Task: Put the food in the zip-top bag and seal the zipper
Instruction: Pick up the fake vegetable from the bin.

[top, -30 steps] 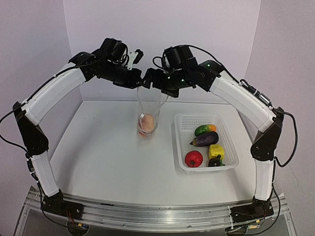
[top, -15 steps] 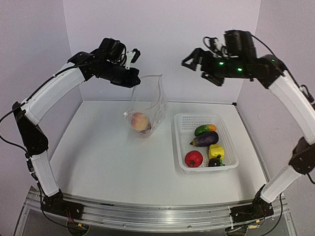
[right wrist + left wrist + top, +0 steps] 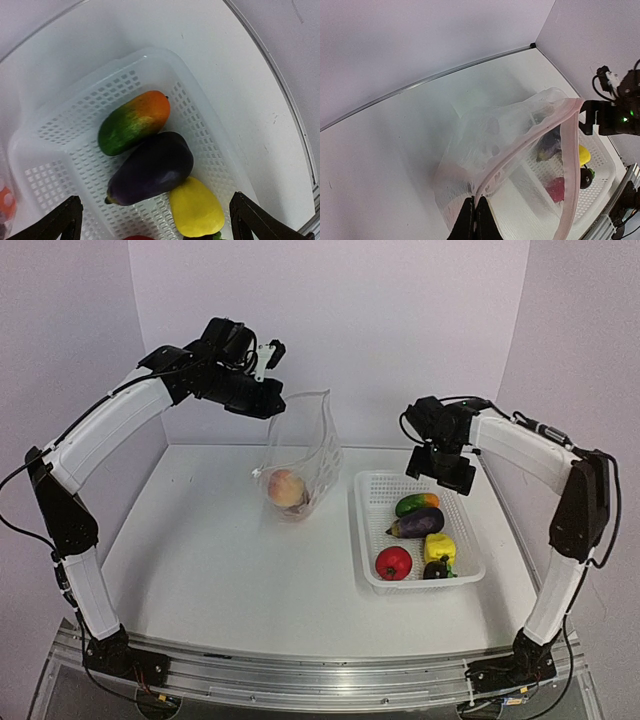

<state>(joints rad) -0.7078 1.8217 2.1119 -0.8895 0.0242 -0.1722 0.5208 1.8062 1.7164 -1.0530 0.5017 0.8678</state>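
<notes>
Left gripper [image 3: 272,403]: I see it unchanged, pinched tight on the mouth edge of the clear dotted plastic zip-top bag [image 3: 303,445]. The bag is upright with the round peach toy [image 3: 285,486] inside. Right gripper [image 3: 441,470]: dropped from high up, fingers wide apart and empty, above the white mesh plastic basket [image 3: 366,540] holding the glossy purple eggplant [image 3: 418,523].

Left arm [image 3: 108,435] and right arm [image 3: 515,448] have glossy white shells, black joints and trailing black cables; the black right gripper [image 3: 442,476] shows a green light.
</notes>
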